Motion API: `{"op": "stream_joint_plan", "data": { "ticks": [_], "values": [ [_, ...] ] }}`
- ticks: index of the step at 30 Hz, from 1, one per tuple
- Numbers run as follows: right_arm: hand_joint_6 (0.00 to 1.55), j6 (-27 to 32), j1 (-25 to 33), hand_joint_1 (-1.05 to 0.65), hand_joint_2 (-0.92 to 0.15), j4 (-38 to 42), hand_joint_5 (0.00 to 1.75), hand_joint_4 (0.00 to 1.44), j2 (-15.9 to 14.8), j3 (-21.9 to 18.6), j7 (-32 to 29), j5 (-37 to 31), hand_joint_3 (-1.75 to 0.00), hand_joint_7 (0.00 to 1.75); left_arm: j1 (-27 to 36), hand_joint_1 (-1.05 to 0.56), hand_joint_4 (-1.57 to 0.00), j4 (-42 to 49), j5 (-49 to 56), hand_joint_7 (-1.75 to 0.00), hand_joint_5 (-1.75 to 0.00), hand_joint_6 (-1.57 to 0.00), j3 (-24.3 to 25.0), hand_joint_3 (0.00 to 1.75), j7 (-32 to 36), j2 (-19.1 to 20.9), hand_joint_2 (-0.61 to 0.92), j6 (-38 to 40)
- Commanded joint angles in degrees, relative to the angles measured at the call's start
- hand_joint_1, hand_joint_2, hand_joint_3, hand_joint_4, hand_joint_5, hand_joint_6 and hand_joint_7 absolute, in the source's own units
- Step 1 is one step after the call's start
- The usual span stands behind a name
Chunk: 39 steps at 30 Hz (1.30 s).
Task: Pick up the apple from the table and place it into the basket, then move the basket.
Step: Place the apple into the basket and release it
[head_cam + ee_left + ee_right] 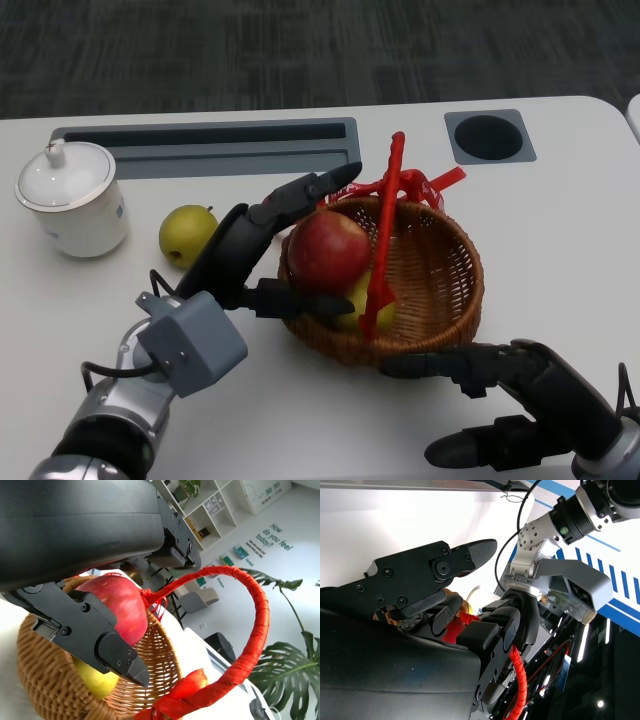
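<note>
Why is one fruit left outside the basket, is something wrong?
Nothing looks broken or spilled. The yellow-green fruit sits alone on the table between the white lidded cup and the basket. The left hand is opening around the red apple in the basket.

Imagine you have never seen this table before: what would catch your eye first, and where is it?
First, the red apple, resting between the fingers of the opening left hand in the left side of the wicker basket at the table's centre. Next, the basket's bright red handle, arching over a yellow-green fruit lying inside. A second yellow-green fruit sits on the table to the left, beside a white lidded cup.
</note>
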Motion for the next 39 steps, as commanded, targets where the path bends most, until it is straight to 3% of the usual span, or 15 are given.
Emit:
{"op": "stream_joint_plan", "data": {
  "ticks": [1, 8, 14, 29, 39],
  "values": [
    [0.7, -0.54, -0.1, -0.52, -0.87, 0.1, 0.0, 0.81, -0.73, -0.18, -0.47, 0.06, 0.0, 0.0, -0.57, -0.47, -0.11, -1.93, -0.66, 0.0, 0.0, -0.19, 0.02, 0.0, -1.66, 1.96, 0.67, -0.67],
    [0.71, -1.05, -0.16, -0.51, -0.86, 0.03, 0.0, 0.82, -0.84, -0.24, -0.35, 0.59, 0.0, 0.0, 0.94, -0.53, -0.1, -6.2, -0.93, 0.0, 0.0, -0.18, 0.45, 0.01, -1.58, 3.82, 0.69, -1.14],
    [0.71, -2.96, -1.41, -0.51, -0.85, 0.7, 0.0, 0.81, -1.63, -0.86, -0.26, 1.42, 0.0, 0.0, 6.06, -0.5, -0.14, -13.75, -2.4, -0.02, -0.02, -0.24, 1.31, 0.01, -1.93, 5.97, 0.73, -2.36],
    [0.66, -9.08, -8.72, -0.52, -0.86, -0.74, 0.0, 0.76, -12.18, -3.03, -0.26, 0.93, -0.01, 0.0, 21.87, -0.42, -0.42, -27.39, -8.23, -0.03, -0.05, -0.47, 4.56, 0.0, -4.08, 11.33, 0.77, -2.19],
    [0.63, -13.33, -18.13, -0.55, -0.88, 6.97, 0.0, 0.73, -14.71, -2.05, -1.53, -8.37, -0.01, 0.0, 26.55, -0.46, -0.5, -30.45, -8.31, -0.02, -0.04, -0.51, 5.89, 0.0, -3.95, 11.65, 0.76, -1.67]
  ]
}}
